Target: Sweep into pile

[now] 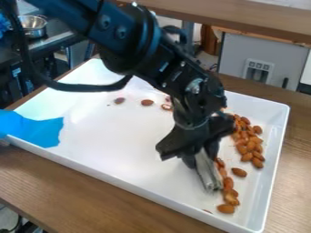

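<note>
Camera view: the black arm (137,43) slants in from the upper left over a white tray (115,141), and its pincer (203,158) hangs low over the tray's right half. The pincer is closed around a grey, strip-like tool (208,172), pinching its upper end, while the tool tilts down toward the tray floor with its lower end near the front right. Most of the almonds (251,145) lie at the right of the tray, heaped several together beyond the pincer, then thinning to a curved line that passes just beside the tool and ends near the front corner. One sits slightly apart, between that line and the right wall. A few more are scattered toward the back, left of the arm's wrist, well apart from the heap. A torn-edged blue piece (36,129) overlaps the tray's left corner. The tray rests on a wooden counter (72,189). Behind, at the upper left, a metal bowl (33,26) stands on a dark surface (53,41)
</note>
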Action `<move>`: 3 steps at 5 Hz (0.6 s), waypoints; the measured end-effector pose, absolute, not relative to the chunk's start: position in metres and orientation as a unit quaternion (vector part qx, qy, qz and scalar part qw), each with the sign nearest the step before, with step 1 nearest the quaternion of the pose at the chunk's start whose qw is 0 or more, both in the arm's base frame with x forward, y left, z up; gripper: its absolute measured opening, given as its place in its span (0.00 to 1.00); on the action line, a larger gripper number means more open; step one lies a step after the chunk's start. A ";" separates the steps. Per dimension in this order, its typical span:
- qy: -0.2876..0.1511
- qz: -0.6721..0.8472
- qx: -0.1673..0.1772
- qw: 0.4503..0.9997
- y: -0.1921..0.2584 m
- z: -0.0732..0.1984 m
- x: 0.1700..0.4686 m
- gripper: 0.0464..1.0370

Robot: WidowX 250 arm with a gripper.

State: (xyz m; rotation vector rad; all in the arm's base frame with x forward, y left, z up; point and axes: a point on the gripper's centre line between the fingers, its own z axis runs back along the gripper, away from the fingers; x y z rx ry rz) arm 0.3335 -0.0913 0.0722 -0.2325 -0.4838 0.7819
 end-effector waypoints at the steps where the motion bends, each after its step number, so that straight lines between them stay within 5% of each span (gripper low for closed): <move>1: -0.247 0.395 -0.103 0.879 -0.091 0.072 0.345 0.33; 3: -0.271 0.400 -0.079 0.872 -0.111 0.072 0.370 0.33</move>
